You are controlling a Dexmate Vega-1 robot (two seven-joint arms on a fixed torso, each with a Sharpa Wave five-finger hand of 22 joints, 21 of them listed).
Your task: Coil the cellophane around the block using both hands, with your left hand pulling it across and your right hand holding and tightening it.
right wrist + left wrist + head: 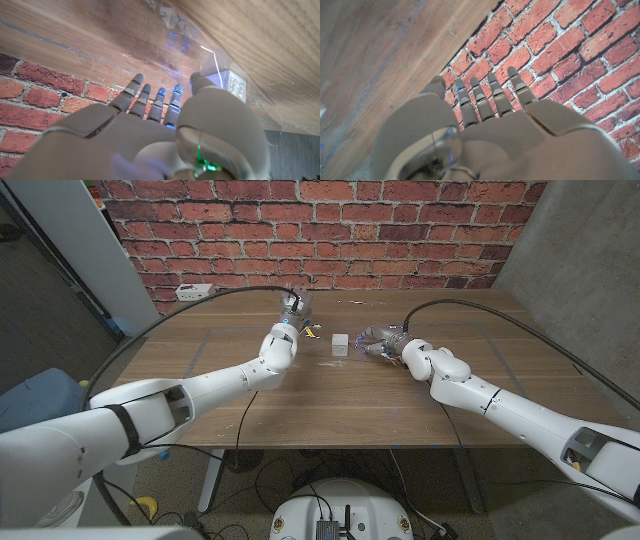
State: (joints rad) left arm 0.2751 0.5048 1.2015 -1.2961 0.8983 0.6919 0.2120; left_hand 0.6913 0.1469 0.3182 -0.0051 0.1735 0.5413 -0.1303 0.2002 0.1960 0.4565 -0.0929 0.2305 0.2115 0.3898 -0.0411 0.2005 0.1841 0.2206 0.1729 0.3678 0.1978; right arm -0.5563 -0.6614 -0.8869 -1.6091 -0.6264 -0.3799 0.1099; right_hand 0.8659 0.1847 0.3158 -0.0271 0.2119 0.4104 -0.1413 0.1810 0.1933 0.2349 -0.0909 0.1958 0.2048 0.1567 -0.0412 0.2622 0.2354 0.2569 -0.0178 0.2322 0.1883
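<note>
**Block between the two robot hands, film stretched across it**

Small pale block [341, 344] standing on the table [234, 415], near the far middle, between the two robot hands. Closer to the right robot hand [383, 343], just beside it on the side away from that arm; farther from the left robot hand [296, 312], raised beyond and to the block's left. Clear cellophane [200, 55] seen from the right wrist as a glinting sheet spread over the wood and running past the block [231, 85]; long run of the film judged to lie roughly along the line from one hand to the other, so the pull across should go leftward, away from the right hand.

Right robot hand [165, 125] low at the table, fingers [145, 97] extended and fairly close together, thumb tip right at the block; pressing on film or block likely, but grip cannot be told. Left robot hand [480, 120] lifted, back to the camera, fingers [492, 92] straight and slightly parted toward the brick wall [580, 55]; film pinched underneath or not, cannot be told.

Risk, as a judgement: slack film slipping off the block if the right hand's hold is loose.
</note>
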